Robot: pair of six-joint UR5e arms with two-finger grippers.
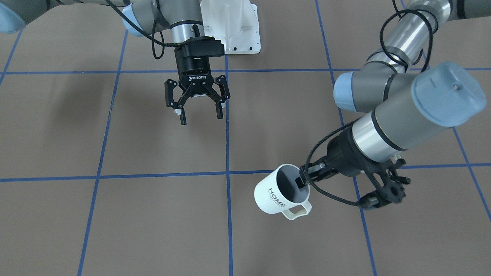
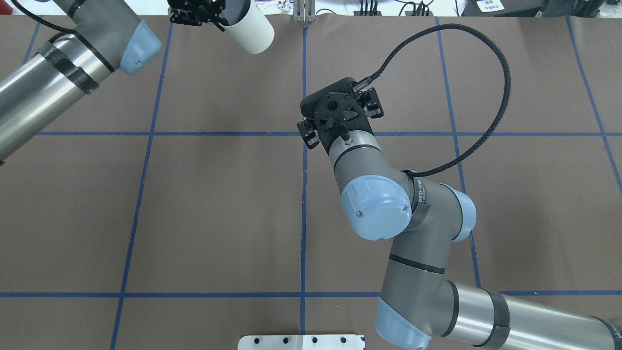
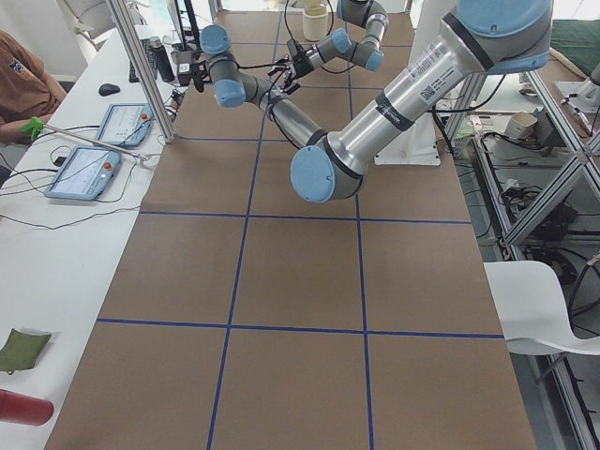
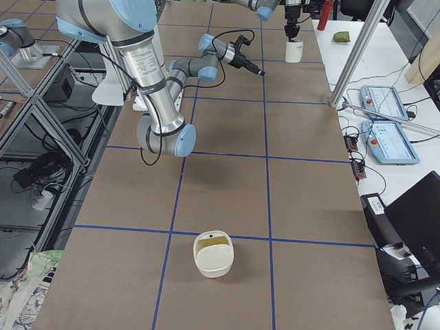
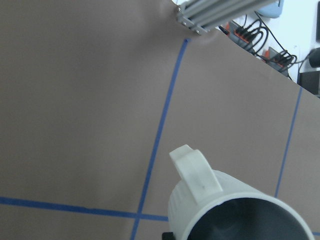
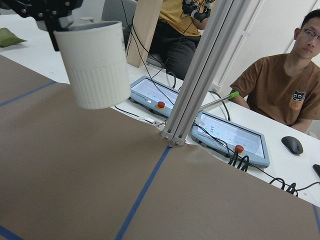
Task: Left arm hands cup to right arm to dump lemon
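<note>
Two robot arms, the left arm (image 1: 395,126) and the right arm (image 1: 168,11), carry two grippers, the left gripper (image 1: 305,178) and the right gripper (image 1: 201,118), over one table (image 2: 218,218). One cup (image 1: 276,195) shows, and one white tub (image 4: 213,253) at 6 o'clock in the right-end view. The right wrist view adds one metal post (image 6: 200,65), two tablets, a tablet (image 6: 152,92) at its 9 o'clock and a second tablet (image 6: 227,135) at its 3 o'clock, one mouse (image 6: 292,144), and two people: a man (image 6: 290,75) at 3 o'clock, a person (image 6: 175,25) at 12 o'clock.

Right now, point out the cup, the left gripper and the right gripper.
cup (image 1: 264,199): front-facing view, white outer wall beside the HOME print.
left gripper (image 1: 303,178): front-facing view, between fingertips pinching the cup's rim.
right gripper (image 1: 201,117): front-facing view, midway between its spread fingertips.
</note>
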